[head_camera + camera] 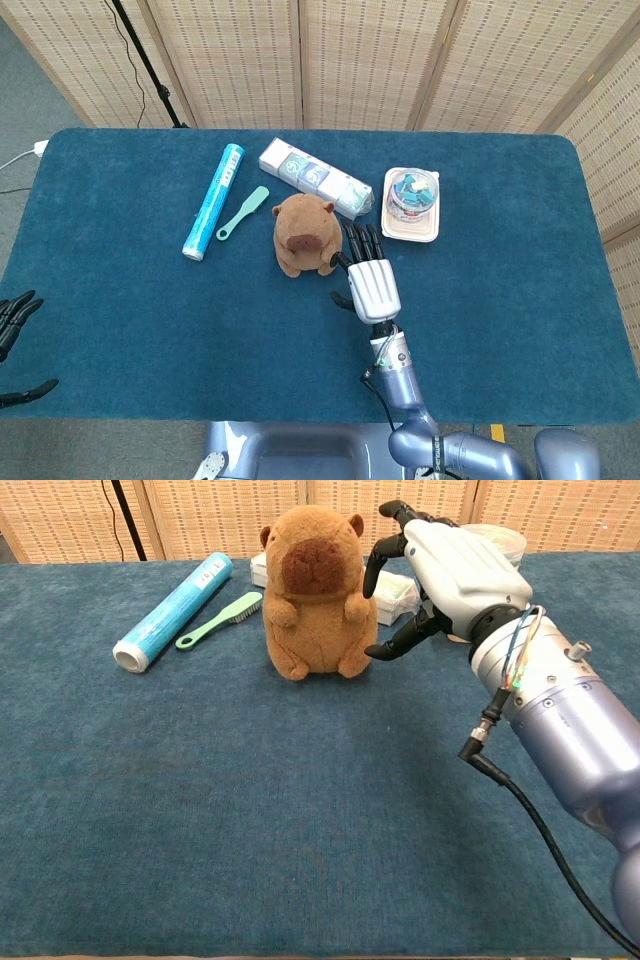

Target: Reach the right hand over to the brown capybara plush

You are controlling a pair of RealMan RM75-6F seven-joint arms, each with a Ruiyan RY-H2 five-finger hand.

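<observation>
The brown capybara plush (306,235) (318,590) sits upright near the middle of the blue table. My right hand (366,275) (447,575) hovers just to its right, open, fingers spread and curved toward the plush's side. In the chest view its fingertips (377,560) lie very close to the plush; I cannot tell if they touch. Nothing is in that hand. At the lower left edge of the head view my left hand (14,330) hangs off the table, open and empty.
A blue roll (213,201) and a green brush (243,212) lie left of the plush. A wrapped white pack (315,178) lies behind it. A lidded cup in a white tray (411,203) stands to the right, behind my right hand.
</observation>
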